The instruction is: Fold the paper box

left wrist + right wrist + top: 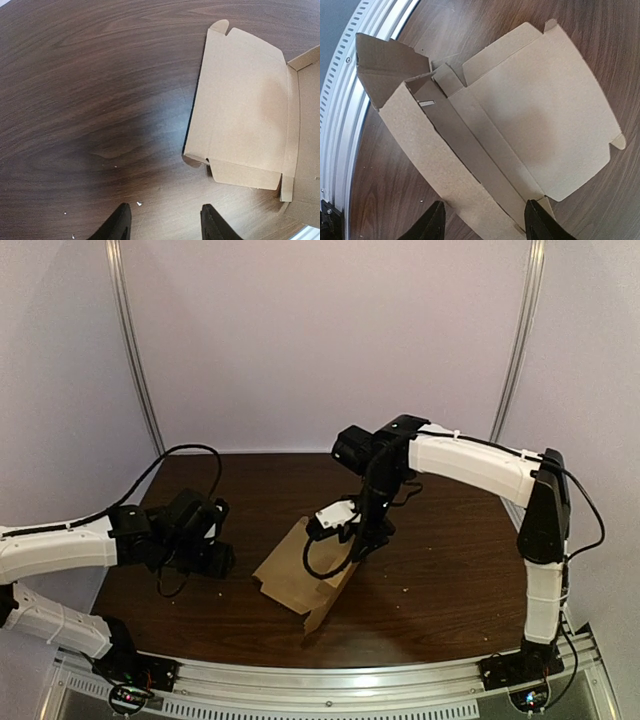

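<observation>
A brown cardboard box blank [303,575] lies partly folded on the dark wood table [440,570]. Its large lid panel [540,115] lies flat, and one long side wall [427,145] stands raised. My right gripper [482,222] hovers open above the box's raised wall and inner strip, fingers [434,222] straddling them without gripping. My left gripper [162,222] is open over bare table, to the left of the box's lid panel [242,100], holding nothing. In the top view the left gripper [215,555] sits well left of the box and the right gripper [365,540] stands over its right end.
Small white crumbs [139,203] lie on the wood near the left fingers. The metal rail [330,680] runs along the table's near edge, close to the box's near corner flap [385,65]. A black cable [320,560] hangs from the right arm over the box.
</observation>
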You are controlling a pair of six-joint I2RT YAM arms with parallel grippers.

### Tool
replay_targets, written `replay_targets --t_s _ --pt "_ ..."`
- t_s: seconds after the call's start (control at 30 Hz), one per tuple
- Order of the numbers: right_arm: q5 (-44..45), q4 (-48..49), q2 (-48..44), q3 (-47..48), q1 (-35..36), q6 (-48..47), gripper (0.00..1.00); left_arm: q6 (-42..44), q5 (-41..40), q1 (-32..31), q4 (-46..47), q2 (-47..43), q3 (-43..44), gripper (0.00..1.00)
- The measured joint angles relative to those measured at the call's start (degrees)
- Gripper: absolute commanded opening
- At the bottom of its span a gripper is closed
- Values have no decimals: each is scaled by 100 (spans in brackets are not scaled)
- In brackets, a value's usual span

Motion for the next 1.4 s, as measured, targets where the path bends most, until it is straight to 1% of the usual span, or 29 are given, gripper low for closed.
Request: replay_targets --t_s 0.1,0.2,0.4,0.5,0.63,0.73,0.8,0.9,1.0,1.03,1.07,1.13,1.17,1.23,1.3,1.4 --pt "57 201 -466 -730 0 90 51 -2 26 0 70 0 -42 50" --pt "155 581 -1388 -1906 2 245 51 -15 52 0 181 13 -90 50" --pt "304 1427 -3331 -4107 61 699 54 -66 177 -2 476 31 -275 49" --pt "323 1659 -3856 -4802 111 905 53 -66 365 -33 831 -50 -483 50" --pt "328 1917 -3958 -5335 188 1211 53 -118 557 -103 1121 -66 -632 50" --pt "337 2050 -4046 -5355 188 1436 54 -299 562 -116 1204 24 -632 54" --pt "393 2133 -4103 -5156 188 1567 55 -474 533 -116 1259 133 -634 57" --pt "544 2413 -4081 -4575 188 1735 60 -717 433 -114 1270 420 -601 58" --pt "675 2651 -3915 -4098 188 1655 62 -839 431 -101 1263 931 -396 57" --pt "717 2662 -3759 -3895 190 1578 62 -872 444 -98 1263 1104 -299 56" --pt "758 2653 -3547 -3661 188 1475 68 -901 461 -96 1268 1244 -214 56" --pt "787 2577 -3040 -3182 188 1294 82 -940 485 -87 1281 1379 -116 55" --pt "774 2544 -2752 -2949 188 1174 85 -966 503 -87 1281 1388 -92 55" --pt "699 2435 -2214 -2603 188 970 86 -1014 514 -87 1292 1322 -87 55" --pt "608 2284 -1810 -2450 190 780 87 -1060 514 -87 1305 1154 -118 55" --pt "525 2090 -1493 -2341 195 577 87 -1113 492 -87 1384 721 -284 55"
